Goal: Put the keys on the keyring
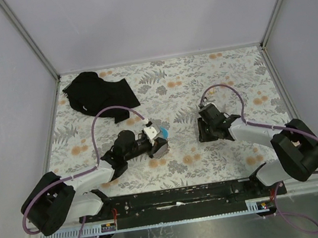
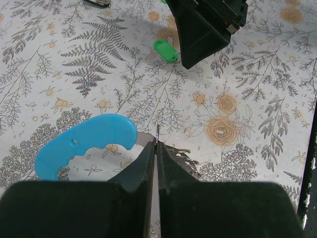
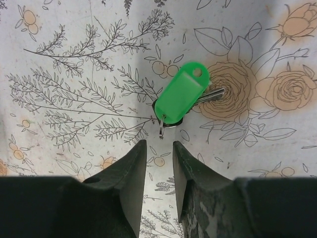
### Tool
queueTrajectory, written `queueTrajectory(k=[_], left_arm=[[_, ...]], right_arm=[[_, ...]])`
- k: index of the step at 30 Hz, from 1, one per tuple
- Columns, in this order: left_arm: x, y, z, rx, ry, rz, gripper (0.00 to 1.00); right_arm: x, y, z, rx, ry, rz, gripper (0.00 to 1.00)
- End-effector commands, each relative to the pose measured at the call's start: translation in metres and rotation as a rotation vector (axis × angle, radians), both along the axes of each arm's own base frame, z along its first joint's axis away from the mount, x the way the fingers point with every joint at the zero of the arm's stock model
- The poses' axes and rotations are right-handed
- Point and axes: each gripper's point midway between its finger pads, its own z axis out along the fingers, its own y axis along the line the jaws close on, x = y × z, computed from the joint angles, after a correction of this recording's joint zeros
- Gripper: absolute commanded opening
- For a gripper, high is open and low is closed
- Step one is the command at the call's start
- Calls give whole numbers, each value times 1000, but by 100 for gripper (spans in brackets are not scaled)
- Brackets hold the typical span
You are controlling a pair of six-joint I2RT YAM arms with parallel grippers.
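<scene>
Key (image 3: 214,94) lies flat, green tag (image 3: 181,94) slanting toward upper right.

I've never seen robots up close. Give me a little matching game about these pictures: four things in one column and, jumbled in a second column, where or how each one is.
Things:
1. keyring
2. green-tagged key
3. black cloth
4. left gripper

Place, colour or state:
A. bunched at the far left corner of the table
B. shut on a thin grey metal part
C. light blue and curved
D. lying just ahead of the right gripper, not touched by it

Pairs: 1-C, 2-D, 3-A, 4-B.
</scene>
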Motion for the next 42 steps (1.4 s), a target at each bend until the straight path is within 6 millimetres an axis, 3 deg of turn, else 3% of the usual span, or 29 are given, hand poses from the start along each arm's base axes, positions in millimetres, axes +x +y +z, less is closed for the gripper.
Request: queueTrajectory(k=[1, 14, 18, 23, 27, 30, 37, 42], left_arm=[[4, -2, 10, -26, -37, -4, 1], [3, -1, 12, -31, -44, 0, 1], [4, 0, 12, -31, -45, 5, 1], [4, 0, 13, -34, -48, 6, 1], [4, -1, 14, -37, -47, 4, 1], [3, -1, 14, -38, -49, 3, 1], [3, -1, 15, -38, -49, 4, 1], [3, 0, 15, -38, -50, 3, 1]], right_arm=[[1, 12, -4, 32, 11, 35, 35], [40, 46, -2, 96, -32, 71, 35], [49, 54, 16, 103, -71, 131, 36], [51, 40, 42, -11, -129, 254, 47], [50, 24, 50, -156, -88, 359, 50], [49, 18, 49, -210, -48, 427, 51], [42, 29, 31, -172, 92, 616, 48], [48, 28, 22, -131, 147, 620, 41]])
